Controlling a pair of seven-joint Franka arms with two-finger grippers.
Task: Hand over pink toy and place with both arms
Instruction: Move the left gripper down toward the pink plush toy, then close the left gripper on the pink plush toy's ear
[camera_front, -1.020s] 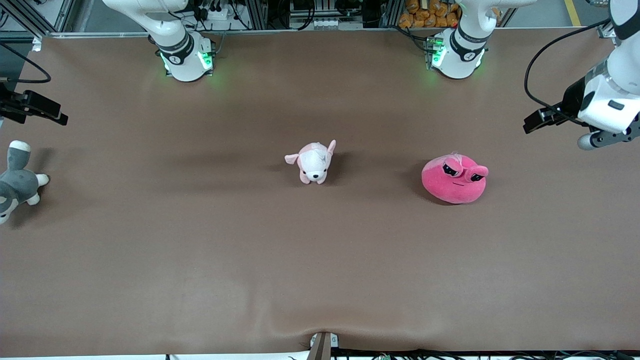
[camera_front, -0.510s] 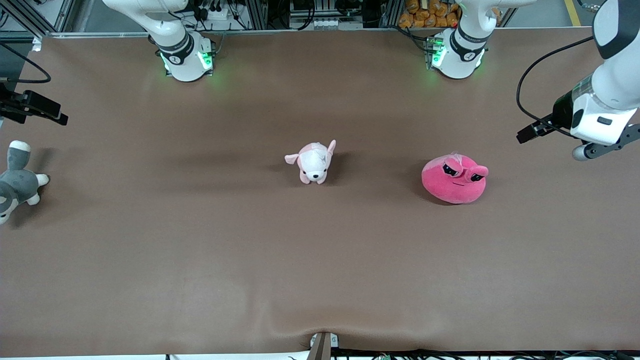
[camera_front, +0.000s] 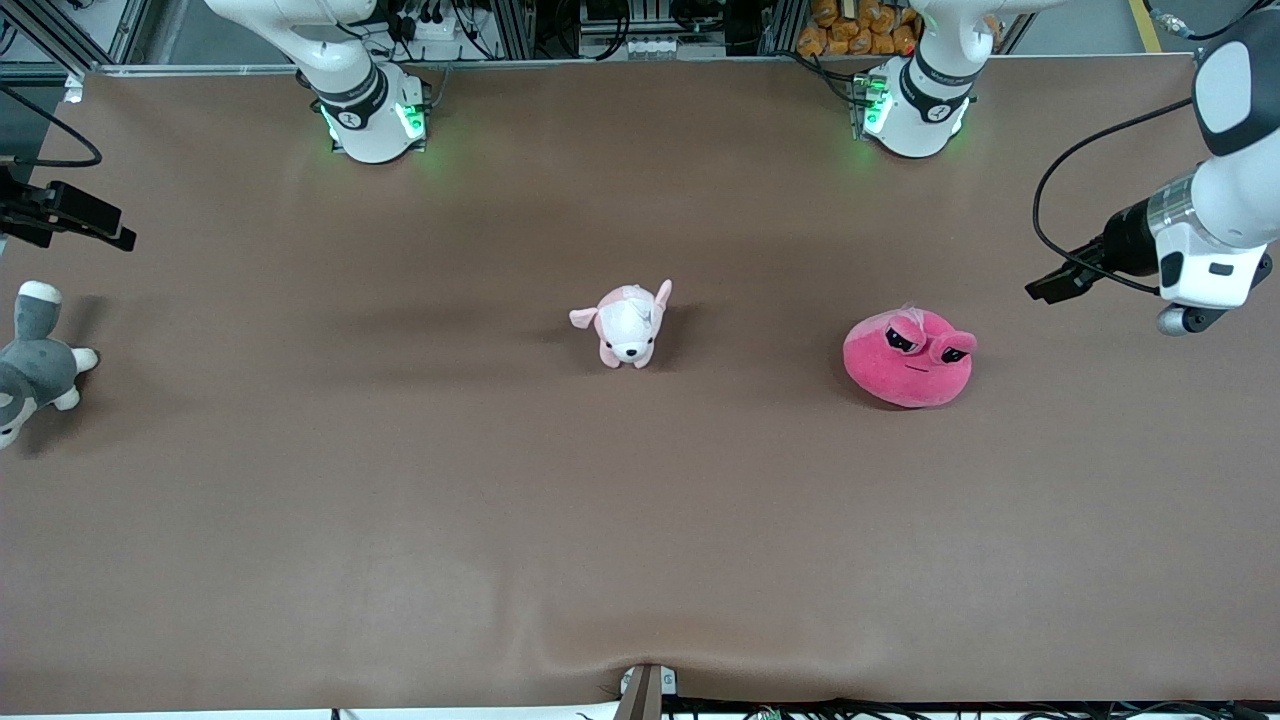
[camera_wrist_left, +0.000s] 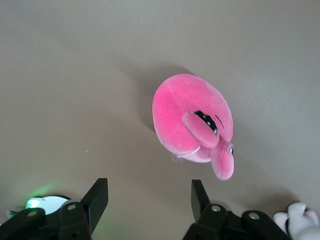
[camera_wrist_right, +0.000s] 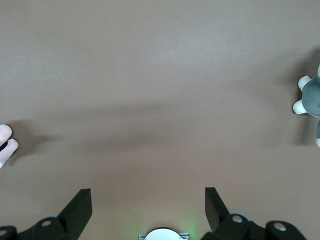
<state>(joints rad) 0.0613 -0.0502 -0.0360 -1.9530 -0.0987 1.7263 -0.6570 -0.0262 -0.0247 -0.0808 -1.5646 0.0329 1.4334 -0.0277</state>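
I see left gripper (camera_wrist_left: 146, 200) spread, now closer to pink toy (camera_front: 908, 358) than 0.5 s ago | right gripper (camera_wrist_right: 147, 209) spread, waiting | toy unmoved on table (camera_front: 400, 520)

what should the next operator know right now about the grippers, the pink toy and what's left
Left gripper: open, empty, up in the air at the left arm's end of the table, the pink toy in its wrist view.
Right gripper: open, empty, waiting over bare table at the right arm's end.
Pink toy: on the table, untouched.
Done: nothing.
Left: grasp, handover, placing.
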